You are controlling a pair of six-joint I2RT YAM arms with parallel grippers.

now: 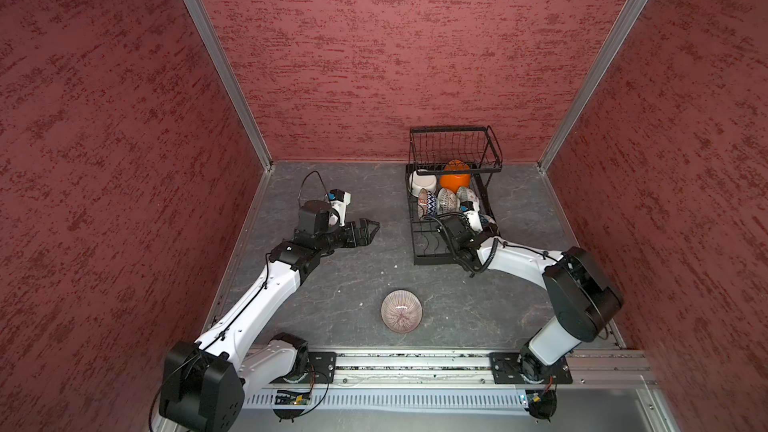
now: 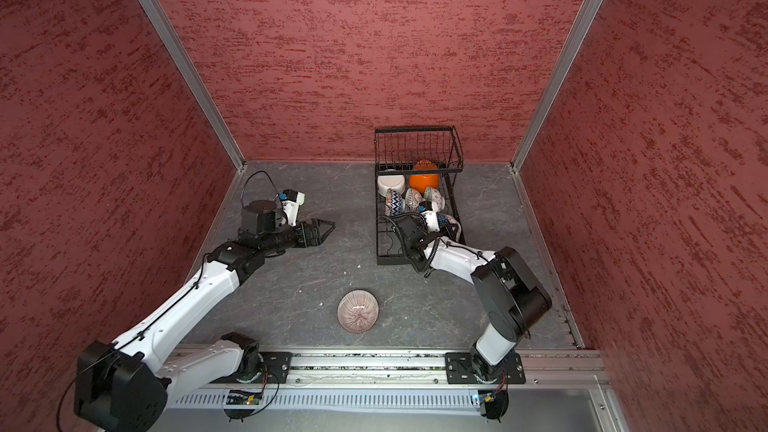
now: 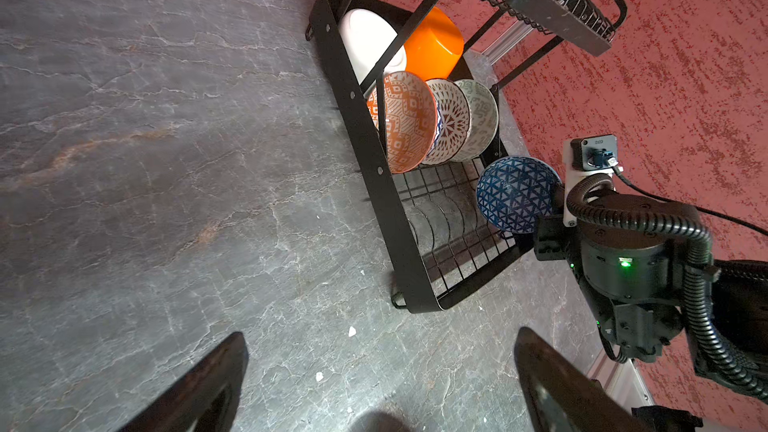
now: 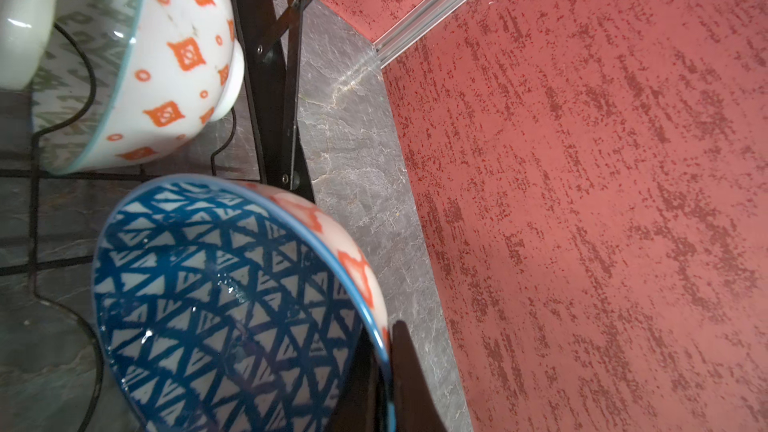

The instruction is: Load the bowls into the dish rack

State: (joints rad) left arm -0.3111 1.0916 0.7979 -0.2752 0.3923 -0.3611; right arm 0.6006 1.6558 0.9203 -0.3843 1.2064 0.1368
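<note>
The black wire dish rack (image 1: pixel 432 260) (image 2: pixel 390 260) stands at the back right. On edge in its slots are a white bowl (image 1: pixel 424 184), an orange bowl (image 1: pixel 455 180) and three patterned bowls (image 3: pixel 409 122). My right gripper (image 4: pixel 384 334) is shut on the rim of a blue triangle-patterned bowl (image 4: pixel 216 297) (image 3: pixel 515 193), holding it tilted over the rack's near right part. A pink ribbed bowl (image 1: pixel 402 310) (image 2: pixel 358 310) sits alone on the table near the front. My left gripper (image 1: pixel 372 228) (image 3: pixel 380 334) hovers open and empty left of the rack.
The rack's raised upper basket (image 1: pixel 455 147) overhangs its back half. Red textured walls close in the table on three sides, the right one near the rack. A metal rail (image 1: pixel 415 363) runs along the front edge. Small white crumbs (image 1: pixel 395 267) lie on the grey table.
</note>
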